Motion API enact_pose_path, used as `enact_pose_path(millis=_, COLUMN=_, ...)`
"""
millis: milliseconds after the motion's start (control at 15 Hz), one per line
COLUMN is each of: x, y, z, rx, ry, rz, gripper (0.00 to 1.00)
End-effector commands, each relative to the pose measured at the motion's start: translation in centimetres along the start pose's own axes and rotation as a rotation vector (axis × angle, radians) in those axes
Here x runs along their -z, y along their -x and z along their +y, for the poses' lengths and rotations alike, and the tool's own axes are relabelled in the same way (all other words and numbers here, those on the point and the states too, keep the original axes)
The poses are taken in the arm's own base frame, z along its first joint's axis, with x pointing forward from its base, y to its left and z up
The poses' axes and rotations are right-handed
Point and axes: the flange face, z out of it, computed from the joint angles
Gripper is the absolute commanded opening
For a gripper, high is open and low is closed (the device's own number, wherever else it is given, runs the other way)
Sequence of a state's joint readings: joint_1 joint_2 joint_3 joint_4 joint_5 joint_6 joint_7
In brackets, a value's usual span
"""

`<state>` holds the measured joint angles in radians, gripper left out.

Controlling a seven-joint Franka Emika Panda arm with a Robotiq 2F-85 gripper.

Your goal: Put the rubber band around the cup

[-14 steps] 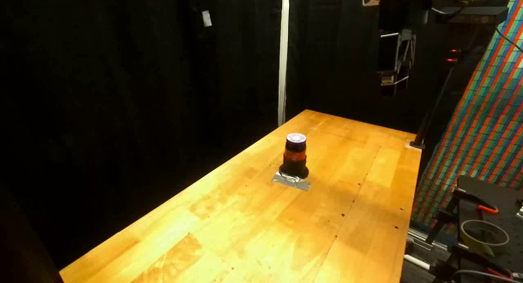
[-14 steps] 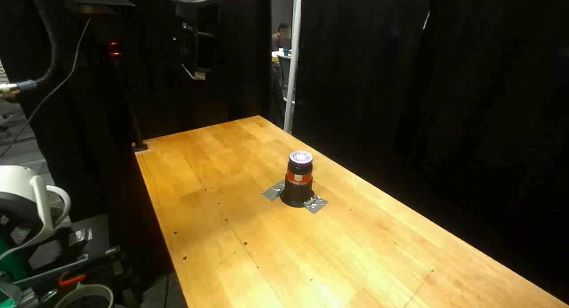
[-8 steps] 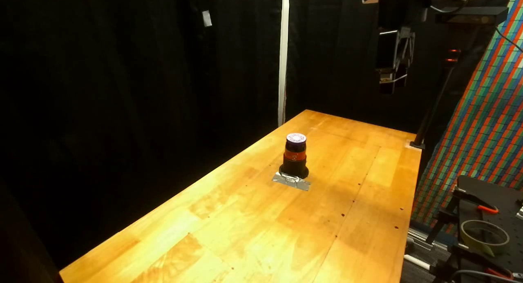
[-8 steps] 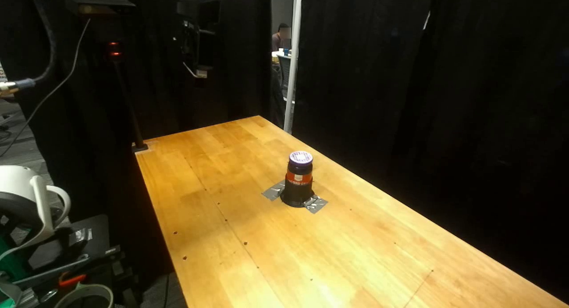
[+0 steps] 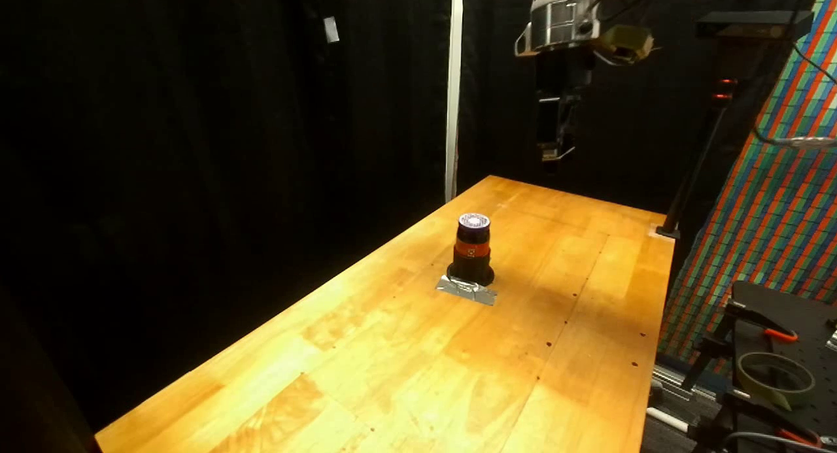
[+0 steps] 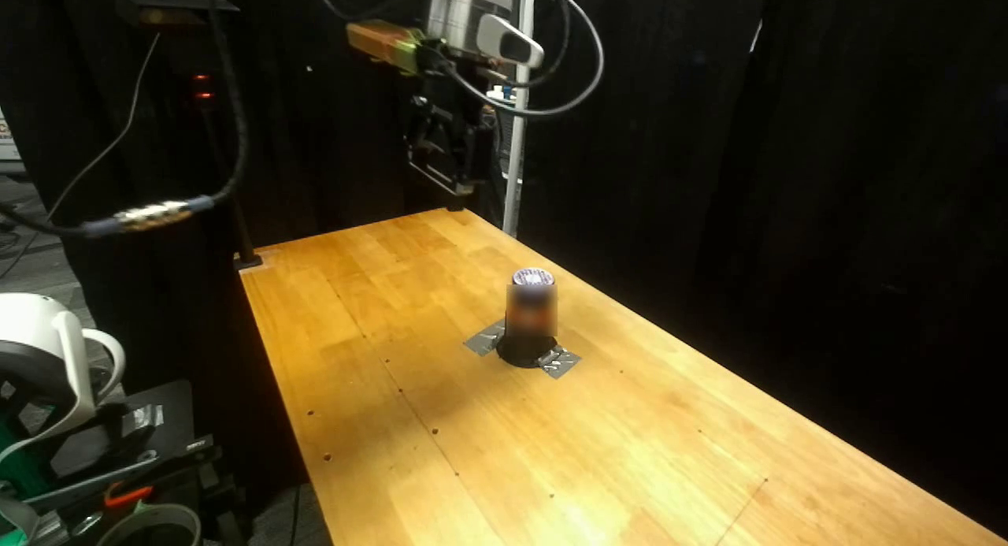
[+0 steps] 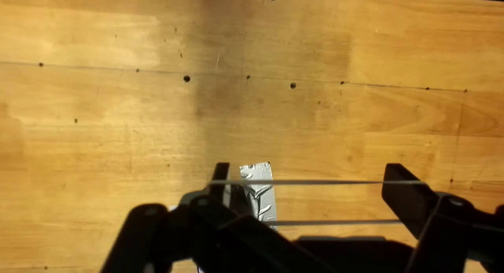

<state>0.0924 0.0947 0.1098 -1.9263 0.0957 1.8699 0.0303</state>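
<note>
A: Where is the cup (image 5: pixel 472 251) to be found?

B: It is stood upright on the tabletop (image 5: pixel 366 374). Above its flared dark base an orange-red stripe is shown, topped by a pale, printed disc. In an exterior view, silver tape (image 6: pixel 561 363) is seen at two sides of the base, and the cup's middle is blurred.

A: And the band (image 7: pixel 327 182)?

B: It is stretched across the gap between the fingers (image 7: pixel 409 208). In the wrist view it is seen as two thin grey strands, run nearly side by side.

A: So the fingers are spread?

B: Wide, with the band drawn taut on them. In both exterior views they are pointed downward above the tabletop, higher than the cup and well apart from it.

A: Can the cup be seen from the wrist?

B: Hardly. The tape is crossed by the strands there, and the spot beside it is mostly covered by a finger, so little of the cup can be told.

A: What is seen around?

B: The arm (image 6: pixel 465 18) is cut off by the top of both exterior views. Small dark holes (image 7: pixel 187 78) are dotted over the tabletop. Behind it, black curtains (image 5: pixel 229 146) are hung, split by a pale pole (image 5: pixel 454 87). To the side, a roll (image 5: pixel 758 389) is set on a dark shelf (image 5: pixel 752 302).
</note>
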Motion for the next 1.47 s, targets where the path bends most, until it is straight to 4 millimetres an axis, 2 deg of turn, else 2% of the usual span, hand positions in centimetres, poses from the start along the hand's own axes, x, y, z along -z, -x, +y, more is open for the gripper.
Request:
enact_pose_path(millis=0, x=-1.4, y=-7.4, z=1.0, rx=0.050, ry=-0.060, rz=0.011, gripper=1.00)
enact_pose_path(millis=267, x=-3.6, y=-13.0, z=1.2, rx=0.005, ry=-0.070, rz=0.018, gripper=1.00)
enact_pose_path(millis=400, x=-4.4, y=-14.8, z=2.0, rx=-0.009, ry=-0.038, rz=0.001, gripper=1.00)
enact_pose_path(millis=667, x=-5.8, y=-16.6, z=4.0, rx=0.015, ry=-0.013, rz=-0.058, gripper=1.00)
enact_pose_path(millis=933, x=-8.2, y=-18.0, z=5.4, rx=0.033, ry=0.010, rz=-0.101, gripper=1.00)
enact_pose_path(millis=1400, x=-11.7, y=-20.6, z=6.4, rx=0.056, ry=0.000, rz=-0.092, gripper=1.00)
